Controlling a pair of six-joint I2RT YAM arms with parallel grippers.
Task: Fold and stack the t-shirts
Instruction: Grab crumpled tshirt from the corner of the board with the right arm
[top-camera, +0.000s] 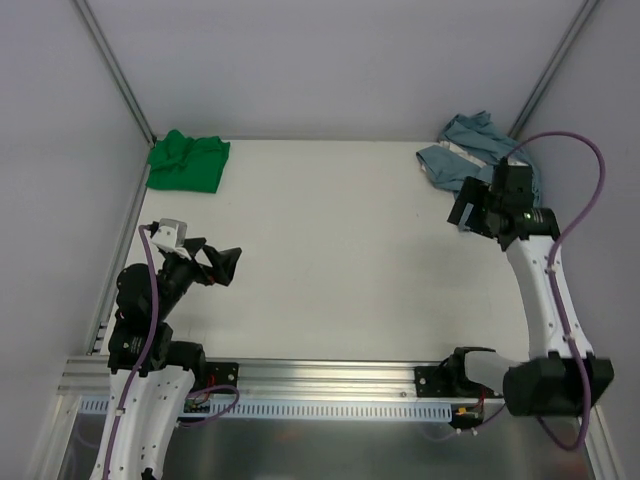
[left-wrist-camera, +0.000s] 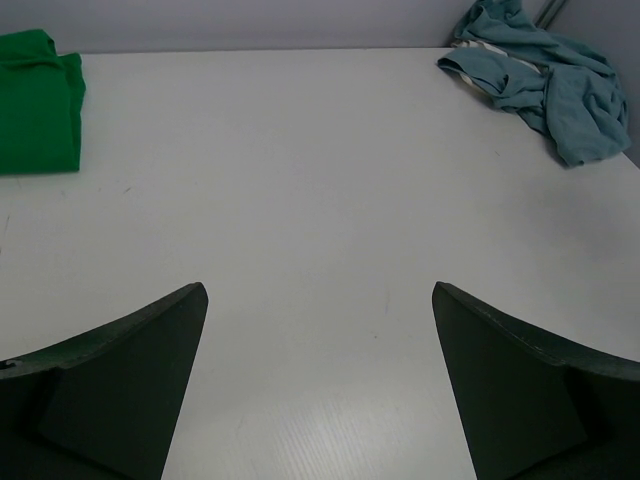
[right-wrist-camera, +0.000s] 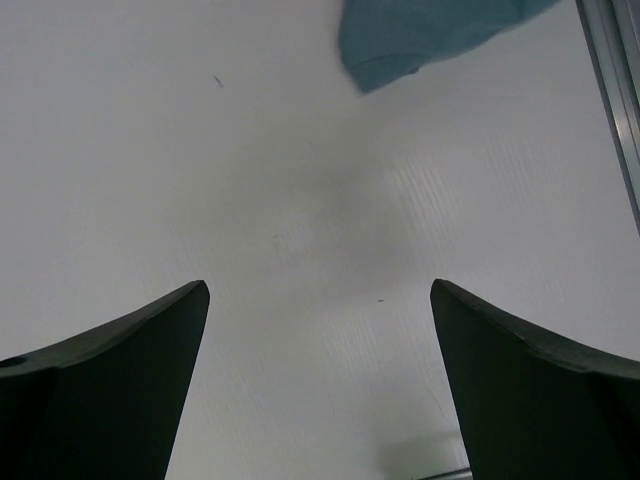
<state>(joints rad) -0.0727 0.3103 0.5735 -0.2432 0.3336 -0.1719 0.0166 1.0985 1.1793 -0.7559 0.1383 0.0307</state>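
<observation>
A green t-shirt (top-camera: 187, 160) lies folded in the far left corner of the white table (top-camera: 330, 250); the left wrist view shows this green t-shirt (left-wrist-camera: 35, 100) at its upper left. A blue-grey t-shirt (top-camera: 468, 148) lies crumpled in the far right corner, and the same blue-grey t-shirt (left-wrist-camera: 545, 75) appears in the left wrist view's upper right. My left gripper (top-camera: 226, 265) (left-wrist-camera: 318, 290) hovers open and empty over the near left of the table. My right gripper (top-camera: 462, 208) (right-wrist-camera: 318, 285) is open and empty just in front of the blue-grey t-shirt (right-wrist-camera: 420, 30).
Grey walls with metal corner posts (top-camera: 115, 70) close the table on three sides. An aluminium rail (top-camera: 330, 375) runs along the near edge by the arm bases. Another rail (right-wrist-camera: 612, 90) shows at the right edge of the right wrist view.
</observation>
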